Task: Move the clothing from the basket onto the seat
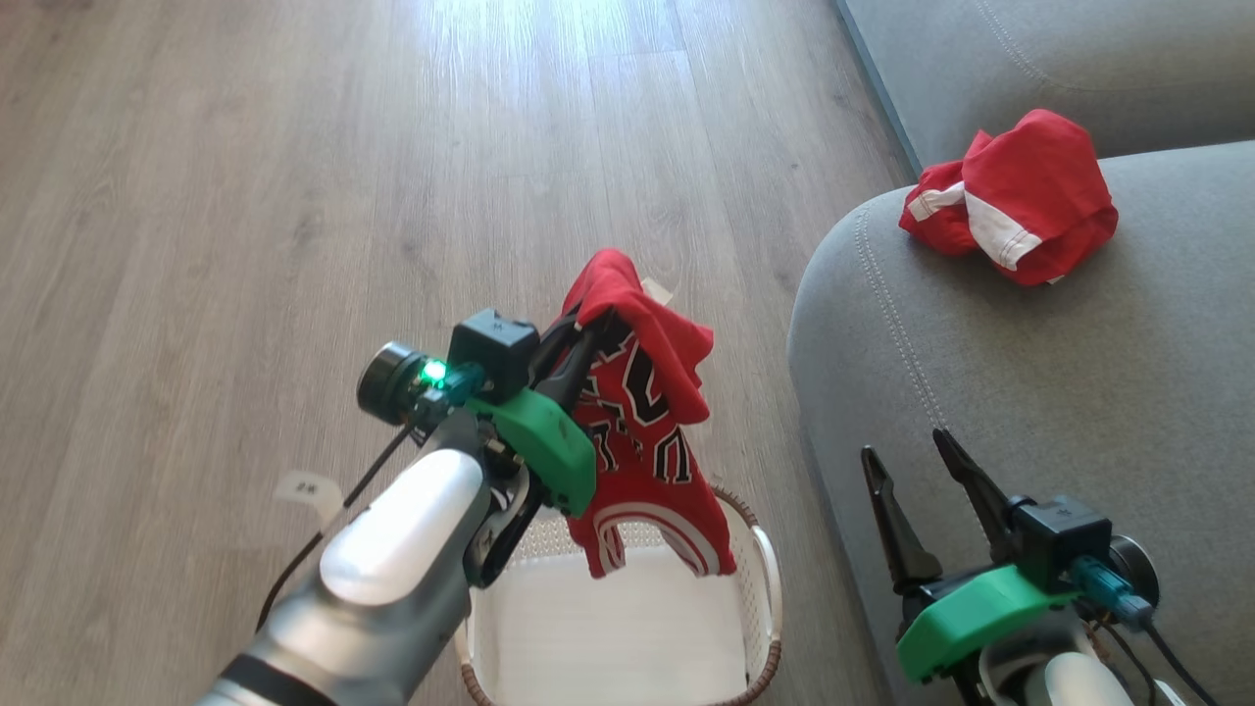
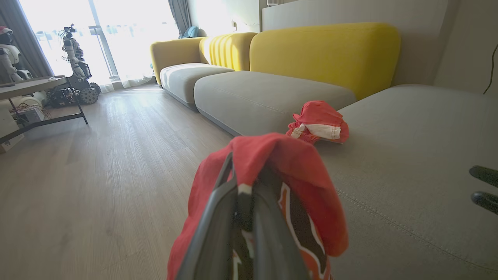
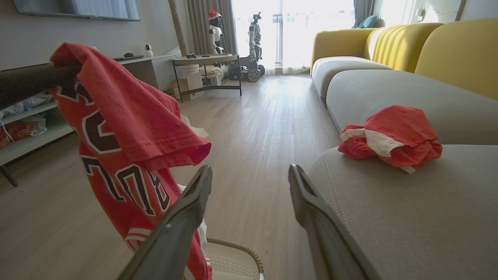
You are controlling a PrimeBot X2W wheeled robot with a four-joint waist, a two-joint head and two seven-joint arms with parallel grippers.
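The left gripper [image 1: 600, 324] is clamped shut on a fold of the red jersey [image 1: 647, 422]. The jersey hangs lifted above the basket [image 1: 768, 588], its striped hem dangling over the basket's far side; whether the hem touches the basket cannot be told. The jersey carries large black characters edged in white, but folds break them up and no word reads clearly. A small white label [image 1: 309, 492] on the left arm's cable bears marks too small to make out. The right gripper [image 1: 904, 446] hovers with its fingers wide apart and holding nothing, over the near edge of the grey seat [image 1: 980, 373]. The seat lies just right of the basket. Farther back on that seat lies the other red garment [image 1: 1015, 196], crumpled, with white trim showing. The floor [image 1: 294, 196] is pale wood-look planking, with bright glare at the far end. More grey cushions with yellow backrests [image 2: 323, 54] run along the right. Far off stand bright windows with curtains, a low table [image 3: 206, 62] on dark legs and two other robots [image 3: 255, 42]. A screen [image 3: 78, 7] hangs on the left wall.
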